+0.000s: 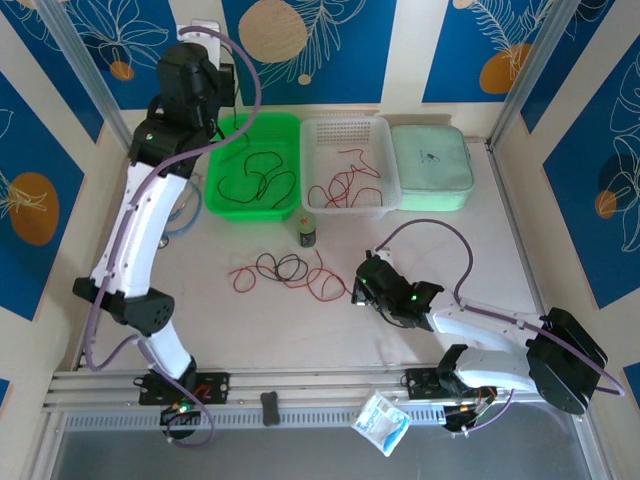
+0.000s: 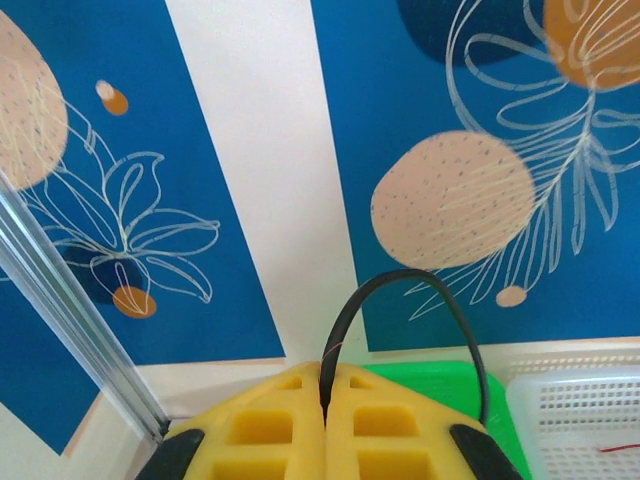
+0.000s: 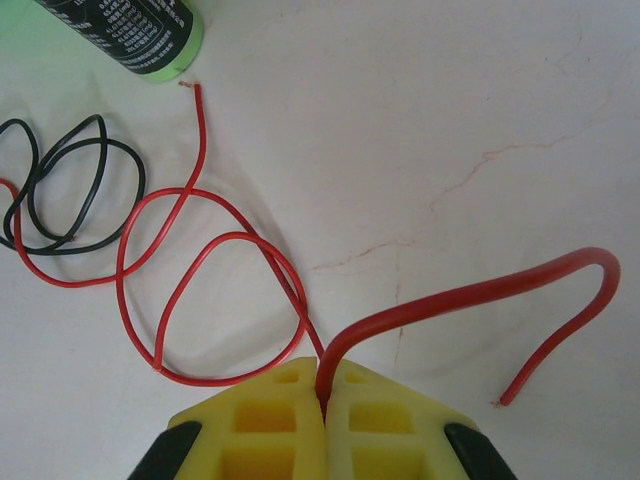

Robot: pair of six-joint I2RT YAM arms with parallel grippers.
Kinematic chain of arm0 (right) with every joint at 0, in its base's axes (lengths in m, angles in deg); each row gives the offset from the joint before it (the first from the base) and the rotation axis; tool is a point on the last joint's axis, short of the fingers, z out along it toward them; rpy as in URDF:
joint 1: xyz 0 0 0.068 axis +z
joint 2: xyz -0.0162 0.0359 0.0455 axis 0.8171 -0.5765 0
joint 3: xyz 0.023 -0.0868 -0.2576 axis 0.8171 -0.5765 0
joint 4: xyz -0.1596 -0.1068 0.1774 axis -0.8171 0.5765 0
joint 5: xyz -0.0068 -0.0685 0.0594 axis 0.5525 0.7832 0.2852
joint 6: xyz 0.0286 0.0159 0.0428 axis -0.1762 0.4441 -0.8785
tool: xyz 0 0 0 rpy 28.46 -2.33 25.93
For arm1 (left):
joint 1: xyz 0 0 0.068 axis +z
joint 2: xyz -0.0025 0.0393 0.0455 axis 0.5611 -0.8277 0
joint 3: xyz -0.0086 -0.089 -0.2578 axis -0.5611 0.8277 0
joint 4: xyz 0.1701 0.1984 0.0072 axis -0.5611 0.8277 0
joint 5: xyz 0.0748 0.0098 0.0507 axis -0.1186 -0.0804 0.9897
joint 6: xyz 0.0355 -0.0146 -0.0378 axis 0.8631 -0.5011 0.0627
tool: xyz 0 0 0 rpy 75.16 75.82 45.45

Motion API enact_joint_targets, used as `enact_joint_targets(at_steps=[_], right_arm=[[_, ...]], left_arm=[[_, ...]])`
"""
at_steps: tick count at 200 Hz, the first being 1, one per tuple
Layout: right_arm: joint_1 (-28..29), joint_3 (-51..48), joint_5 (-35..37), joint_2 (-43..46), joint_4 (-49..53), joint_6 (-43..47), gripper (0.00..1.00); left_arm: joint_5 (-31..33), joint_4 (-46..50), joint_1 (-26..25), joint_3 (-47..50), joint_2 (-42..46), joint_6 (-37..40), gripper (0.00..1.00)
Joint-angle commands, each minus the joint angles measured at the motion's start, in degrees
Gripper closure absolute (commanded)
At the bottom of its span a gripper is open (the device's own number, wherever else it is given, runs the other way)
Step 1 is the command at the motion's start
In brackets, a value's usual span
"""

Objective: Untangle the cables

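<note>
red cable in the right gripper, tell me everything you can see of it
Thin, glossy red cable, plastic-coated by its look. The shut right gripper pinches it near one end; that short end arches right to a cut tip. The rest lies in loose loops on the white table, reaching left to a black cable.

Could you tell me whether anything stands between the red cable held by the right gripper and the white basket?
A small can stands on the table just before the white basket, left of the straight line from the right gripper; the red cable's trailing loops lie near it and might brush it.
</note>
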Motion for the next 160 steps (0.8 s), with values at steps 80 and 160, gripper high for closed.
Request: enact_joint_targets(at_steps=[80, 160], right_arm=[[3.2, -1.3, 1.2, 1.5, 2.6, -4.9, 1.0], [3.4, -0.4, 1.9, 2.2, 4.5, -6.3, 1.0]], left_arm=[[-7.0, -8.3, 8.4, 15.5, -14.7, -11.7, 1.0], [-17.0, -2.9, 8.6, 22.2, -19.8, -20.6, 0.75]])
